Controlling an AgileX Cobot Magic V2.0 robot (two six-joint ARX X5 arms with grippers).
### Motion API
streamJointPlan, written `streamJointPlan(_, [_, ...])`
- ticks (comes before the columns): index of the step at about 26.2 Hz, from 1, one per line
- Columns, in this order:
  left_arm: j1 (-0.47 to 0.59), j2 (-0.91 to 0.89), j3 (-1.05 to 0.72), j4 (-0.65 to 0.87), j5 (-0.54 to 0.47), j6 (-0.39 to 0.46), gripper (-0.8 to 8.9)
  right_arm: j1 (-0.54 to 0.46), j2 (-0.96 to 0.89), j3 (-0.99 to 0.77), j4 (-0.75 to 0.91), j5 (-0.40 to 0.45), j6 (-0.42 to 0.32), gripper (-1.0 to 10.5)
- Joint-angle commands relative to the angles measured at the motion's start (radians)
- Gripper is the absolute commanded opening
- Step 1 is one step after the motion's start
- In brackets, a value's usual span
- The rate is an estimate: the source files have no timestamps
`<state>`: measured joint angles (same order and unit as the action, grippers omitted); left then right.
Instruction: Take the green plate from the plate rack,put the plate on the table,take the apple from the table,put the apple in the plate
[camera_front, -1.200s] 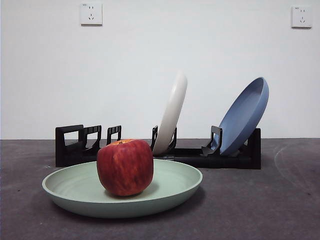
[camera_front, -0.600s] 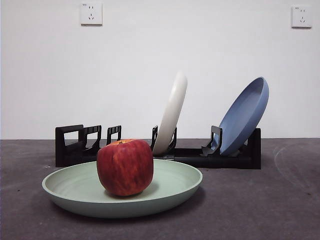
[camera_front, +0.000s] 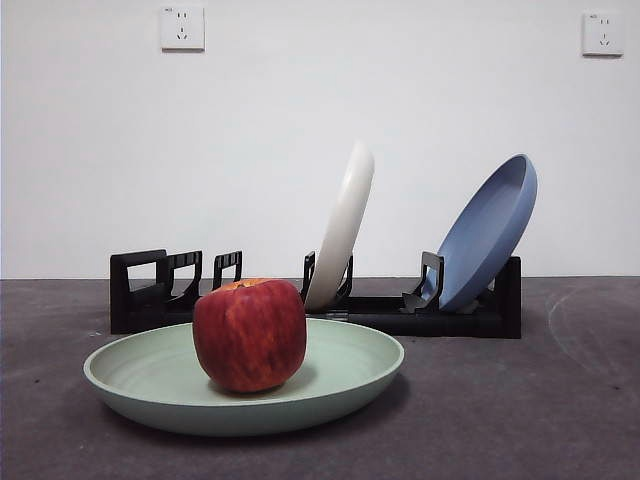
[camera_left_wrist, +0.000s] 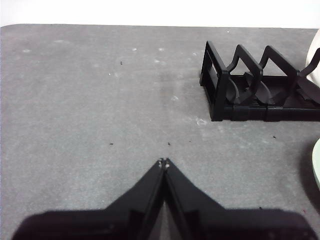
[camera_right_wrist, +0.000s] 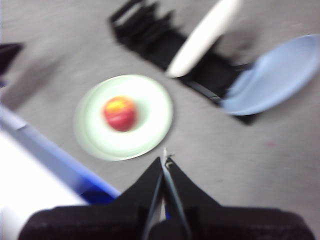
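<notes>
The green plate (camera_front: 245, 385) lies flat on the table (camera_front: 520, 410) in front of the plate rack (camera_front: 380, 312). The red apple (camera_front: 250, 335) sits in the plate, a little left of its middle. The right wrist view shows the apple (camera_right_wrist: 120, 113) in the plate (camera_right_wrist: 125, 117) from high above; my right gripper (camera_right_wrist: 165, 156) is shut, empty and well clear of them. My left gripper (camera_left_wrist: 163, 163) is shut and empty over bare table, beside the rack's handle end (camera_left_wrist: 220, 87). The plate's rim (camera_left_wrist: 317, 162) just shows in that view.
A cream-white plate (camera_front: 342, 232) and a blue plate (camera_front: 490, 230) stand tilted in the rack. They also show in the right wrist view, the cream-white plate (camera_right_wrist: 202, 37) and the blue plate (camera_right_wrist: 280, 75). A blue and white object (camera_right_wrist: 45, 165) lies by the table's edge.
</notes>
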<state>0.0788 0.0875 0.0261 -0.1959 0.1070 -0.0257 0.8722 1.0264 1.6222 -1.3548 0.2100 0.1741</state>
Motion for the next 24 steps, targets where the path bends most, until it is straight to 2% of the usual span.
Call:
streamJointPlan(1, [0.003, 0.001, -0.008, 0.009, -0.002, 0.009, -0.03, -0.058, -0.004, -0.01, 0.06, 0.151, -0.061, -0.2])
streamJointPlan(2, [0.003, 0.0, -0.008, 0.009, -0.002, 0.009, -0.03, -0.116, -0.013, -0.025, 0.144, 0.23, -0.083, -0.2])
streamJointPlan(3, [0.003, 0.001, -0.008, 0.009, -0.002, 0.009, -0.04, -0.182, -0.027, -0.046, 0.227, 0.247, -0.095, -0.2])
streamJointPlan(6, [0.003, 0.002, -0.008, 0.009, -0.002, 0.009, -0.03, -0.416, -0.081, -0.185, 0.504, 0.225, -0.097, -0.2])
streamJointPlan(8, [0.003, 0.002, -0.008, 0.01, -0.002, 0.009, -0.03, -0.575, -0.13, -0.335, 0.674, 0.148, -0.125, -0.2])
streamJointPlan(10, [0.003, 0.002, -0.008, 0.009, -0.002, 0.009, -0.04, -0.718, -0.201, -0.518, 0.811, 0.003, -0.199, -0.2])
streamJointPlan(12, [0.003, 0.002, -0.008, 0.009, -0.002, 0.009, -0.03, -0.806, -0.261, -0.664, 0.908, -0.103, -0.248, -0.2])
streamJointPlan(16, [0.003, 0.002, -0.008, 0.009, -0.002, 0.009, -0.04, -0.925, -0.373, -0.959, 1.111, -0.194, -0.265, -0.2])
streamJointPlan(22, [0.003, 0.002, -0.008, 0.009, -0.002, 0.009, -0.03, -0.994, -0.622, -1.433, 1.495, -0.202, -0.264, -0.2])
streamJointPlan(24, [0.003, 0.002, -0.008, 0.009, -0.002, 0.009, -0.03, -0.999, -0.715, -1.546, 1.561, -0.195, -0.265, -0.2])
